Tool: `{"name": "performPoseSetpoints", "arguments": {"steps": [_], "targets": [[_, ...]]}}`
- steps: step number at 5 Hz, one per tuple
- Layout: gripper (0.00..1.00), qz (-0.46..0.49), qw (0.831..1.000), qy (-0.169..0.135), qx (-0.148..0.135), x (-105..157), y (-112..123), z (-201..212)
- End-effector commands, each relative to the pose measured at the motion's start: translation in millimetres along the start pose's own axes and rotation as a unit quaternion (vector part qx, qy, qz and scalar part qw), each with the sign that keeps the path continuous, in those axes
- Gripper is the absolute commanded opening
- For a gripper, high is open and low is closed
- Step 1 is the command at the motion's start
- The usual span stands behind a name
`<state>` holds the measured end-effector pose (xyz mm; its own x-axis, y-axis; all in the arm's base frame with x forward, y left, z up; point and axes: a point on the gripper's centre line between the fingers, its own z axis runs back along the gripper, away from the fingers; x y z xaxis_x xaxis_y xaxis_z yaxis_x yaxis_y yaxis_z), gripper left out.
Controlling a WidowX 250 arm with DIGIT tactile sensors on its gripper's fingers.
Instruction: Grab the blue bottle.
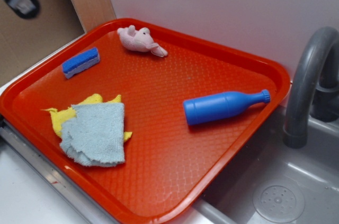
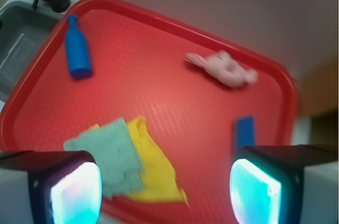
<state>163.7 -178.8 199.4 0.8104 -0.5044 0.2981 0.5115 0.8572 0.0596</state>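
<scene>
Wide apart is how your gripper's (image 2: 164,192) jaws stand in the wrist view, with nothing between them; the two fingertips (image 2: 71,189) glow pale cyan at the bottom corners, high above the tray. In the exterior view only a blurred dark part of the arm shows at the top left corner.

Your biggest item is the red tray (image 1: 159,171), textured, sitting partly over the edge of a grey sink (image 1: 296,181) with a grey faucet (image 1: 307,81) just past the tray's right rim. A white wall (image 1: 222,7) rises behind.

On the tray's near left you have a pale blue cloth (image 1: 95,131) lying crumpled on top of a yellow cloth (image 1: 66,118), which sticks out from beneath it.

The blue bottle (image 1: 222,106) lies on its side toward the tray's right edge, cap pointing at the faucet, well apart from everything else. In the wrist view you see it at the upper left (image 2: 77,49), far from the fingertips.

A small pink plush toy (image 1: 139,40) rests near the back rim. The blue-and-white sponge (image 1: 80,62) sits toward the left rim, apart from the toy.
</scene>
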Motion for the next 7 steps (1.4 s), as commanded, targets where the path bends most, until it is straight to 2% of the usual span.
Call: {"name": "performPoseSetpoints", "arguments": {"steps": [1,2,3,5,7], "targets": [[1.0,0.0,0.995,-0.078,-0.056,45,-51,-14],[1.0,-0.004,0.996,-0.061,-0.061,63,-71,-46],[1.0,-0.014,0.998,-0.036,-0.052,75,-85,-79],[1.0,-0.035,0.999,-0.013,-0.036,96,-99,-129],[1.0,-0.076,0.996,0.0,-0.047,99,-120,-165]]}}
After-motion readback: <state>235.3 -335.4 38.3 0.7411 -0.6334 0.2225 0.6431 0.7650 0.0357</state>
